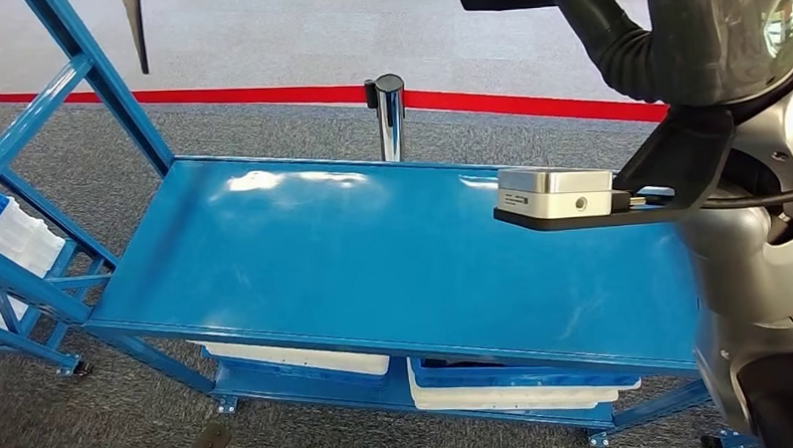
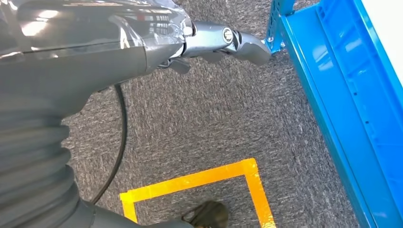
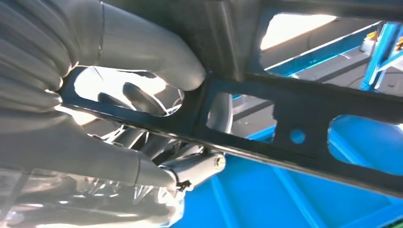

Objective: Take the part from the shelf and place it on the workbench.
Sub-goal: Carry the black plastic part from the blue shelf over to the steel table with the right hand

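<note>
Right wrist view: right robot hand (image 3: 142, 137) gripping dark part (image 3: 304, 118), fingers partly hidden.

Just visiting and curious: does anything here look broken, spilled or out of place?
Nothing stands out. The glossy blue metal workbench looks undamaged, with white-and-blue bins neatly underneath. The right hand grips a black cut-out metal part above it.

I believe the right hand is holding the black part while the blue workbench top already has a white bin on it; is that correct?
Not quite. The right hand does hold the black part, but the head view shows the blue workbench top bare; the white bins sit on the level beneath it.
</note>
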Available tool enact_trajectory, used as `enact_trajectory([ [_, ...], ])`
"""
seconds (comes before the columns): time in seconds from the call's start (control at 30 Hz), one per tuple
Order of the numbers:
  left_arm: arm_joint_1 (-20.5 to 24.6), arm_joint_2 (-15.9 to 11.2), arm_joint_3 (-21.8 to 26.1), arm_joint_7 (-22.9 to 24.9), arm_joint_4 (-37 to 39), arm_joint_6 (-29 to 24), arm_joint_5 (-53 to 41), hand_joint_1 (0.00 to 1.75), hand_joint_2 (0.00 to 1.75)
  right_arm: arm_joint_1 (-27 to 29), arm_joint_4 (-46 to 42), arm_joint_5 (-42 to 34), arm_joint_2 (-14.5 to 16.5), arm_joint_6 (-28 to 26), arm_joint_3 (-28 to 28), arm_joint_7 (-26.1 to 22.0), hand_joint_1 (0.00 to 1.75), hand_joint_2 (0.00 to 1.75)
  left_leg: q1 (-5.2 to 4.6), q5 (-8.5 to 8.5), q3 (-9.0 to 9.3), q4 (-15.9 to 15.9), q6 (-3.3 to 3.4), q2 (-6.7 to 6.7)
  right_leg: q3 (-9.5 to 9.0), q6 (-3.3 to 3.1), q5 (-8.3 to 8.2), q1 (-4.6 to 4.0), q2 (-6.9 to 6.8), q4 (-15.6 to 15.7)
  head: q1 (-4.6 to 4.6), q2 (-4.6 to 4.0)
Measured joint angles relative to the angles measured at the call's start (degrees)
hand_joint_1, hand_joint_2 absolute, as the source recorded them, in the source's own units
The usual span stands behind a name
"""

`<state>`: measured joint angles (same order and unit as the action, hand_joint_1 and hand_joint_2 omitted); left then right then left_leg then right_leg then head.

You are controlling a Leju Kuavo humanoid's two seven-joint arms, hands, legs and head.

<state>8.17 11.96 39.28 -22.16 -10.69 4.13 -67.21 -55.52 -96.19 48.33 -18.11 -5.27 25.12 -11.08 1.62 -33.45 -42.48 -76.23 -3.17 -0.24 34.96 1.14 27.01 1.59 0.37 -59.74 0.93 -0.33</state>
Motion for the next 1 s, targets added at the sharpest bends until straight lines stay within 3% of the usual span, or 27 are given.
enact_trajectory([
  [0.03, 0.0, 0.0, 0.0, 0.0, 0.0, 0.0, 0.0, 0.0, 1.75, 0.0, 0.0, 0.0, 0.0, 0.0, 0.0, 0.0, 1.75, 1.75, -0.17, 1.41, 0.72, 1.7, 0.27, 0.0, -0.12, -0.06, 0.05, -0.13, 0.04, 0.0, -0.02, 0.0],
  [0.1, 0.0, 0.0, 0.0, 0.0, 0.0, 0.0, 0.0, 0.0, 1.75, 0.0, 0.0, 0.0, 0.0, 0.0, 0.1, 0.0, 1.75, 1.75, -0.42, 5.19, 4.13, 9.2, 0.82, -0.01, -0.43, 0.02, 0.28, -0.31, 0.12, -0.1, -0.05, 0.0],
  [0.17, 0.1, 0.0, 0.0, 0.0, 0.0, 0.0, 0.0, 0.0, 1.75, -0.1, 0.0, 0.0, 0.1, 0.0, 0.1, 0.0, 1.75, 1.75, -0.6, 6.86, 6.46, 14.6, 1.13, -0.15, -0.4, 0.35, 0.45, -0.58, 0.18, -0.2, -0.09, 0.0],
  [0.27, 0.1, 0.0, 0.0, 0.0, 0.0, 0.0, 0.0, 0.0, 1.75, -0.1, 0.0, 0.0, 0.1, -0.1, 0.1, 0.0, 1.75, 1.75, -0.76, 6.83, 6.54, 15.5, 1.57, -0.41, -0.23, 0.93, 0.34, -0.62, 0.13, -0.1, -0.05, 0.0],
  [0.33, 0.1, 0.0, 0.0, 0.0, 0.0, 0.0, 0.0, 0.0, 1.75, -0.1, 0.0, 0.0, 0.1, -0.1, 0.1, 0.0, 1.75, 1.75, -0.56, 7.07, 6.48, 15.6, 2.08, -0.39, 0.25, 1.26, 1.58, -0.54, 0.07, -1.3, 0.18, 0.0],
  [0.37, 0.1, 0.0, 0.0, 0.0, 0.0, 0.0, 0.0, 0.0, 1.75, -0.2, 0.0, 0.0, 0.1, -0.1, 0.1, 0.0, 1.75, 1.75, -0.43, 7.19, 6.43, 15.6, 2.32, -0.33, 1.16, 1.38, 3.05, -0.53, 0.05, -3.5, 0.4, 0.0],
  [0.43, 0.1, 0.0, 0.0, 0.0, 0.0, 0.0, 0.0, 0.0, 1.75, -0.1, 0.0, 0.0, 0.1, -0.1, 0.1, 0.0, 1.75, 1.75, -0.44, 7.33, 6.23, 15.6, 2.61, -0.23, 4.27, 1.52, 6.71, -0.52, 0.04, -10.7, 0.91, 0.0],
  [0.5, 0.1, 0.0, 0.0, 0.0, 0.0, 0.0, 0.0, 0.0, 1.75, 0.1, 0.1, 0.0, 0.1, -0.1, 0.1, 0.0, 1.75, 1.75, -0.46, 7.44, 6.07, 15.6, 2.75, -0.16, 6.24, 1.56, 7.97, -0.51, 0.04, -15.4, 1.25, 0.0],
  [0.53, 0.1, 0.0, 0.0, 0.0, 0.0, 0.0, 0.0, 0.0, 1.75, 0.2, 0.1, 0.0, 0.1, -0.1, 0.1, 0.0, 1.75, 1.75, -0.45, 7.48, 6.05, 15.6, 2.77, -0.15, 5.73, 1.55, 7.06, -0.5, 0.03, -14.7, 1.4, 0.0],
  [0.63, 0.1, 0.0, 0.0, 0.0, 0.0, 0.0, 0.0, 0.0, 1.75, -0.1, 0.1, 0.0, 0.1, -0.1, 0.1, 0.0, 1.75, 1.75, -0.47, 7.64, 6.0, 15.5, 2.53, -0.22, 0.23, 1.38, 2.22, -0.6, 0.03, -4.2, 1.91, 0.0],
  [0.7, 0.1, 0.0, 0.0, 0.0, 0.0, 0.0, 0.0, 0.0, 1.75, -0.4, 0.1, 0.0, 0.1, -0.1, 0.1, 0.0, 1.75, 1.75, -0.59, 7.98, 5.69, 15.5, 1.99, -0.26, -1.48, 1.12, 1.28, -0.87, 0.12, -0.3, 2.09, 0.0],
  [0.77, 0.1, 0.0, 0.0, 0.0, 0.0, 0.1, 0.0, 0.0, 1.75, -0.4, 0.1, 0.0, 0.1, 0.0, 0.1, -0.1, 1.75, 1.75, -0.67, 8.47, 5.48, 15.7, 1.26, -0.3, -1.23, 0.69, 1.13, -0.99, 0.2, -0.1, 1.92, 0.0],
  [0.83, 0.1, 0.0, 0.0, 0.0, 0.0, 0.3, 0.0, 0.0, 1.75, -0.6, 0.2, 0.0, 0.2, 0.0, 0.1, -0.1, 1.75, 1.75, -0.64, 7.63, 5.21, 15.0, 0.77, -0.28, -0.97, -0.04, 0.62, -0.72, 0.05, 0.0, 1.49, 0.0],
  [0.87, 0.1, 0.0, 0.0, 0.0, 0.0, 0.4, 0.0, 0.0, 1.75, -0.7, 0.2, 0.0, 0.3, 0.1, 0.1, -0.1, 1.75, 1.75, -0.65, 6.1, 4.61, 13.2, 0.65, -0.27, -0.82, -0.47, 0.33, -0.57, -0.07, 0.1, 1.17, 0.0],
  [0.97, 0.1, 0.0, 0.0, 0.0, 0.0, 0.4, 0.0, 0.0, 1.75, -0.8, 0.3, 0.0, 0.6, 0.3, 0.3, -0.1, 1.75, 1.75, -0.65, -0.25, 1.25, 2.7, 0.52, -0.23, 0.05, -1.33, -0.44, -0.63, -0.3, 0.1, 0.38, 0.0],
  [1.0, 0.1, 0.0, 0.0, 0.0, 0.0, 0.4, 0.0, 0.0, 1.75, -0.8, 0.3, 0.0, 0.7, 0.5, 0.3, -0.2, 1.75, 1.75, -0.65, -1.2, 0.77, 0.3, 0.51, -0.22, 0.41, -1.42, -0.71, -0.68, -0.31, 0.1, 0.28, 0.0],
])
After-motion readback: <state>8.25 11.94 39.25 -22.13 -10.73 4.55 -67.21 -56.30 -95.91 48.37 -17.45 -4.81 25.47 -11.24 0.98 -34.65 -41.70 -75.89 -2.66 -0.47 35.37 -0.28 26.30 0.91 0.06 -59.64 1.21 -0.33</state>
